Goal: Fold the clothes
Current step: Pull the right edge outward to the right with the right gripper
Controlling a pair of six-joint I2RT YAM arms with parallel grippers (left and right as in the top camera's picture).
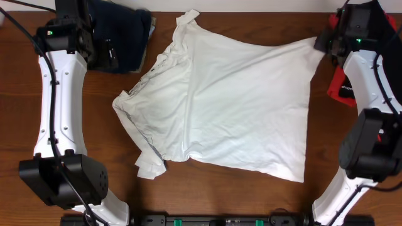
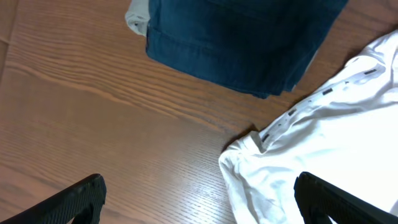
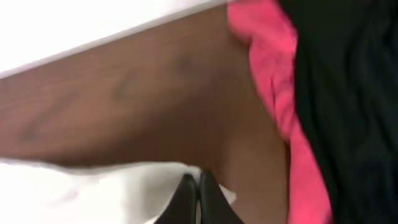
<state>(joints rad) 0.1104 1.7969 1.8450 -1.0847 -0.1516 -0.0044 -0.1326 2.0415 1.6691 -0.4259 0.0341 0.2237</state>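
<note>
The white T-shirt (image 1: 232, 107) lies spread across the middle of the table, its collar and sleeves bunched at the left. My right gripper (image 3: 198, 186) is shut on the shirt's far right corner (image 3: 93, 190), near the table's back right. My left gripper (image 2: 199, 199) is open and empty at the back left, above bare wood, with the shirt's sleeve edge (image 2: 298, 143) by its right finger. A folded navy garment (image 1: 122, 34) lies at the back left and also shows in the left wrist view (image 2: 242, 37).
A red and black garment (image 1: 342, 85) lies at the right edge beside my right arm; it shows in the right wrist view (image 3: 311, 81) too. The table's far edge (image 3: 112, 40) runs close behind the right gripper.
</note>
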